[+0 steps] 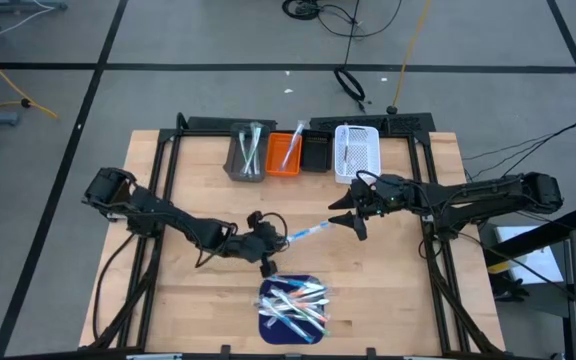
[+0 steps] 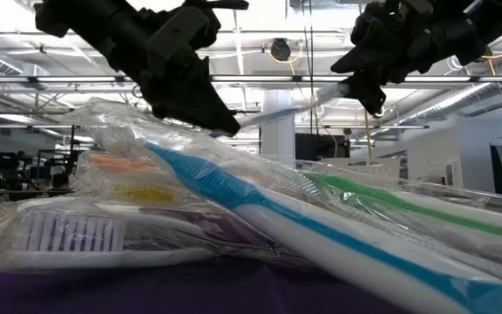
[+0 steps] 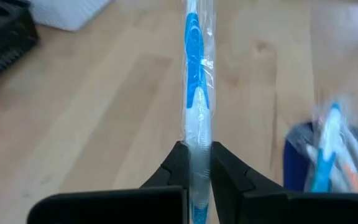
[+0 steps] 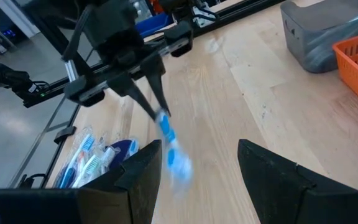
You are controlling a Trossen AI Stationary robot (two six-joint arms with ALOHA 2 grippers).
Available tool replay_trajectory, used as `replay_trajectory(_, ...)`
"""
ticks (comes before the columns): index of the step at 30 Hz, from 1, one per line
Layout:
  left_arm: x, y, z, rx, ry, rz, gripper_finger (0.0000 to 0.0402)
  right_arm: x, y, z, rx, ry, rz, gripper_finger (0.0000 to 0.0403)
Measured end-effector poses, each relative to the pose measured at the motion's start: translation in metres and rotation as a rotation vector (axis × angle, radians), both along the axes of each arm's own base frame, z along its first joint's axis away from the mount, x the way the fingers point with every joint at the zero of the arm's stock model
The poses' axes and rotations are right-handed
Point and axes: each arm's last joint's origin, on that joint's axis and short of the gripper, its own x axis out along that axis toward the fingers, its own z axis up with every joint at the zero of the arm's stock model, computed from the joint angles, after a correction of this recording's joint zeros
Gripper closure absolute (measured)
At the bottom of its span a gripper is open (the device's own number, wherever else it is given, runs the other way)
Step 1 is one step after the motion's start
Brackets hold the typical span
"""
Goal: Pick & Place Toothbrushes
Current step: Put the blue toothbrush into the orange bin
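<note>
A clear-wrapped blue-and-white toothbrush [image 1: 309, 231] hangs over the table's middle, with my left gripper [image 1: 284, 239] shut on it. Its free end points toward my right gripper [image 1: 346, 218], which stands open just beyond it; in the right wrist view that end [image 4: 178, 165] lies close to the open fingers without touching them. Several more wrapped toothbrushes [image 1: 294, 303] lie piled on a dark blue mat [image 1: 268, 322] near the table's front edge, below and in front of my left gripper. My left gripper pinches the wrapped toothbrush near one end, on its white part [image 3: 197, 146], between the two fingers [image 3: 174, 163]. The fingers lie along the brush, whose blue length [image 3: 193, 56] sticks out past the fingertips. It is lifted clear of the table, slanting slightly up toward its free end.
Along the far edge stand a grey bin [image 1: 246, 152] and an orange bin [image 1: 285, 155], each with toothbrushes in it, a black bin [image 1: 315, 152] and a white bin [image 1: 358, 152]. Bare wood lies between the bins and the grippers.
</note>
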Motion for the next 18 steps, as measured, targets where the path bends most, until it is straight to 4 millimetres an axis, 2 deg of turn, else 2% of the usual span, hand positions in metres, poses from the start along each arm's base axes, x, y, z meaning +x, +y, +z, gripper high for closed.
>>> replay_trajectory(10, 0.004, 0.014, 0.010, -0.003, -0.083, 0.109, 0.0378, 0.001, 0.000, 0.004, -0.009, -0.050, -0.003, 0.0200)
replay_trajectory(18, 0.016, 0.021, 0.031, 0.040, -0.296, 0.098, 0.0379, 0.003, 0.000, 0.009, -0.026, -0.101, 0.007, 0.0200)
